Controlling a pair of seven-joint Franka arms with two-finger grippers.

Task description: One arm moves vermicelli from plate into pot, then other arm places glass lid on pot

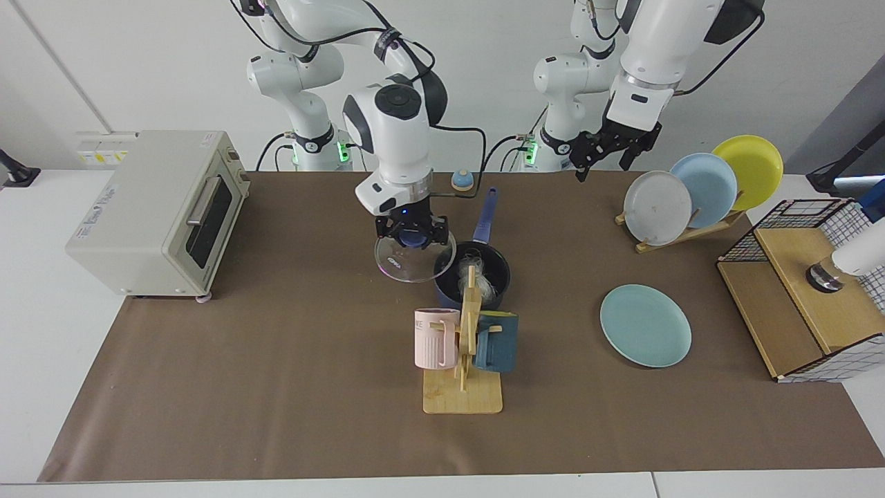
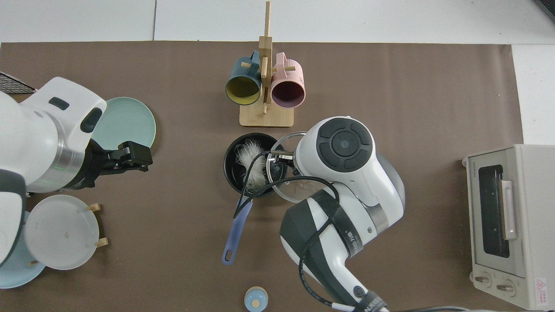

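Note:
The dark navy pot (image 1: 449, 271) (image 2: 230, 174) stands mid-table with white vermicelli (image 1: 482, 274) (image 2: 249, 160) inside and its blue handle (image 2: 236, 232) pointing toward the arms. My right gripper (image 1: 412, 240) is shut on the blue knob of the glass lid (image 1: 404, 263) (image 2: 296, 192). The lid hangs tilted in the air, overlapping the pot's rim on the oven side. In the top view the wrist hides that gripper. My left gripper (image 1: 608, 153) (image 2: 139, 158) is open and empty, raised high behind the bare teal plate (image 1: 645, 325) (image 2: 128, 121).
A wooden mug rack (image 1: 462, 398) with a pink and a teal mug stands just in front of the pot. A toaster oven (image 1: 152, 207), a rack of plates (image 1: 691, 190), a wire-and-wood crate (image 1: 802, 290) and a small blue knob (image 1: 462, 180) ring the mat.

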